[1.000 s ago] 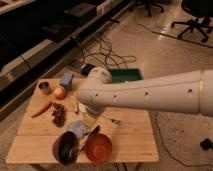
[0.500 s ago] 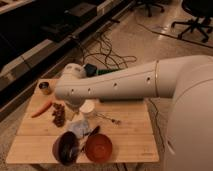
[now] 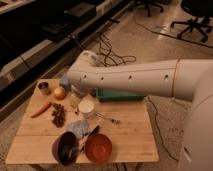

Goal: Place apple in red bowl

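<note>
Apple (image 3: 59, 93) sits at back of table (image 3: 131, 131), not yet grasped. Step: reach/approach. Gripper (image 3: 75, 98) hangs just beside apple, on white cup (image 3: 86, 107) side, jaws spread, holding nothing. Next: shift over apple, lower, clamp, then carry to red bowl (image 3: 98, 147) at front edge, well apart.

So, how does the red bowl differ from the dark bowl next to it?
The red bowl is glossy orange-red; the dark bowl is purplish-brown. In the picture the red bowl sits right of the dark bowl. Both are round and similar in width, near the table's front edge. The end effector is beside the apple, away from both.
</note>
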### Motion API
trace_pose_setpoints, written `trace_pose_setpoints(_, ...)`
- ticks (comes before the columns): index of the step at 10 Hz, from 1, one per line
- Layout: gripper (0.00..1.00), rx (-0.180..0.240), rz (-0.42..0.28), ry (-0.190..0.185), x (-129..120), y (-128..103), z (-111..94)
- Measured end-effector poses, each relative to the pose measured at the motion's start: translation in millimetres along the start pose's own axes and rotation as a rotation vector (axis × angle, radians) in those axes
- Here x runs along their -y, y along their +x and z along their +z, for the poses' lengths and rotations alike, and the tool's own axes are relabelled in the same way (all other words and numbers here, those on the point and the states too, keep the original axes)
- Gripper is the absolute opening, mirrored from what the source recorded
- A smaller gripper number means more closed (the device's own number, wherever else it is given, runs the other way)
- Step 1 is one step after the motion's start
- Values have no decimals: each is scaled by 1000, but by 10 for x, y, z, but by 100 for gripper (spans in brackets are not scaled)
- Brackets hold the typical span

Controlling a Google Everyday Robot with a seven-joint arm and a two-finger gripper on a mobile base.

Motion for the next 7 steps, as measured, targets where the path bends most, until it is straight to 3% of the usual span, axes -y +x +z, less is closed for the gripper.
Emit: trace_pose_setpoints(7,80,0,-1,3,7,0,-2)
